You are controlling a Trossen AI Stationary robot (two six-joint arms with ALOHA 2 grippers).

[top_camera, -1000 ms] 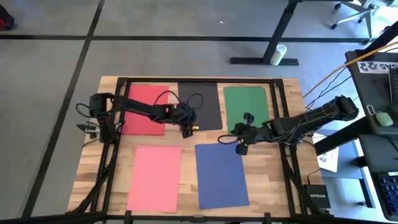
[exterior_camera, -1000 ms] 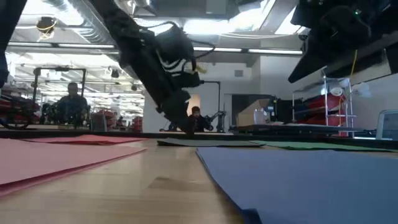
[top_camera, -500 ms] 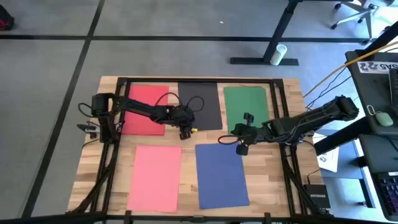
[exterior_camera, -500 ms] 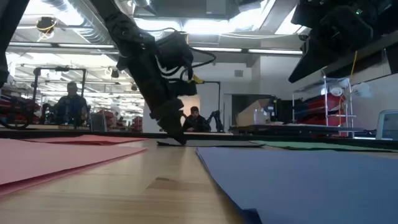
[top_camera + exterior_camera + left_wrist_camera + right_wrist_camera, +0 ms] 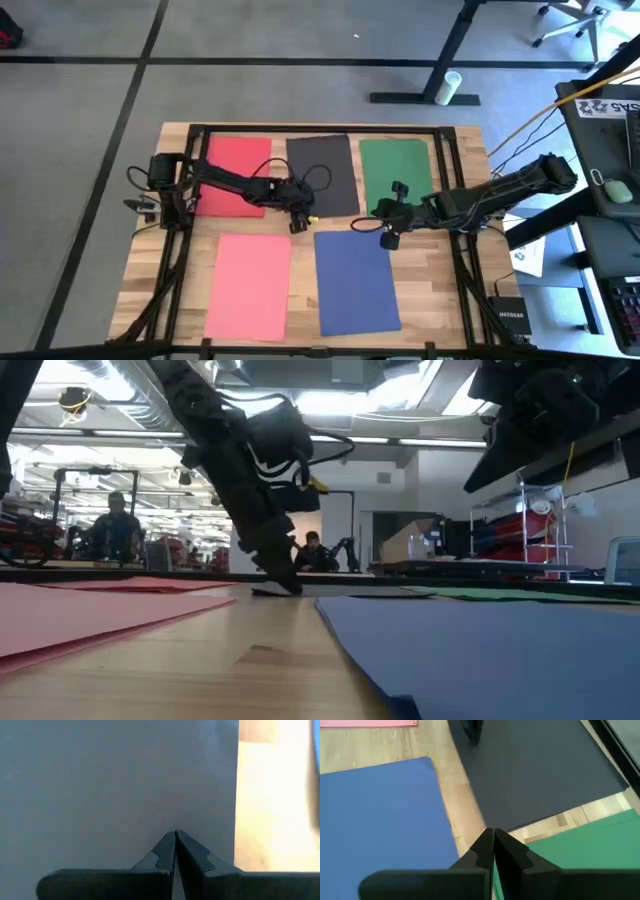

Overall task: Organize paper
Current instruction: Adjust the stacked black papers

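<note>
Five paper sheets lie flat on the wooden table: red (image 5: 235,175), black (image 5: 325,170) and green (image 5: 396,175) along the far side, pink (image 5: 250,285) and blue (image 5: 355,282) along the near side. My left gripper (image 5: 298,223) is shut, its tip down on the black sheet (image 5: 100,780) near that sheet's near edge. My right gripper (image 5: 386,238) is shut and hovers above the gap between the green sheet's (image 5: 580,845) near left corner and the blue sheet (image 5: 380,815). My left gripper presses its shut fingertips (image 5: 285,588) down on the black sheet's near edge strip (image 5: 175,820), close to the near left corner. The fingers slant down from the table's left. The sheet lies flat on the table under the tip.
A black metal frame (image 5: 320,128) runs round the table's edges. Bare wood (image 5: 305,250) shows between the pink and blue sheets. A desk with equipment (image 5: 610,150) stands off the table's right side. People show far off in the room behind (image 5: 115,520).
My left gripper has moved a little toward the table's near edge, its shut tip staying low on the black sheet. The black sheet has slid slightly the same way with it. My right gripper has kept still.
</note>
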